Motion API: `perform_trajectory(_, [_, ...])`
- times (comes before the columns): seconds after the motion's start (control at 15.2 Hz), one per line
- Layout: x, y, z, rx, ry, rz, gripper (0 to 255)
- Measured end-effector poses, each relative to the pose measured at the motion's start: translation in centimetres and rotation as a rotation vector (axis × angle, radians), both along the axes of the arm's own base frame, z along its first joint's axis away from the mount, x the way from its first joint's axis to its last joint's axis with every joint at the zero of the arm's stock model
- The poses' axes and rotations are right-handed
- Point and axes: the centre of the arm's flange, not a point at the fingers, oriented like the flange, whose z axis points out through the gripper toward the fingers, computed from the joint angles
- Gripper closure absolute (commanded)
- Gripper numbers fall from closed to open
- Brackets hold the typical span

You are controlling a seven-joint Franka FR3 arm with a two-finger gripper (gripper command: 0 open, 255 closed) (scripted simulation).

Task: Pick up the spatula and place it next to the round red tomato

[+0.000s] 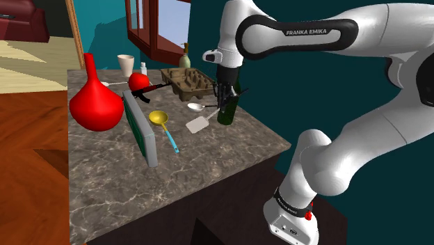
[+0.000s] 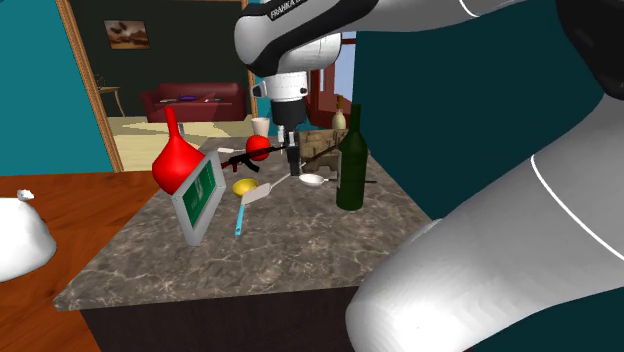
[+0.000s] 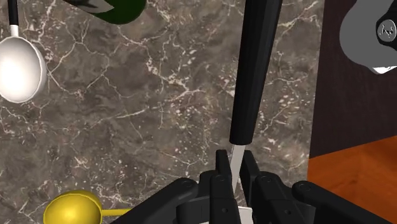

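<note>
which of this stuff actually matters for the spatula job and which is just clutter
Part of the job:
- spatula, clasped between the fingers
- round red tomato

Just lying about:
- red vase
- green bottle
- yellow ladle
- white spoon
- green framed board
</note>
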Motion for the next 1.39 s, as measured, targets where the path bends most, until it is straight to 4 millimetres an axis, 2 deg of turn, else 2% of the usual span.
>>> perform_trajectory(0.13, [0.6,-0.1,0.9,0.0,0.0,0.0,255])
perform_trajectory(0.26, [2.7,-0.2,1.1,0.001,0.0,0.0,255])
perform_trajectory(1.39, [25.1,-2.7,1.2,0.0,0.001,-0.002,255])
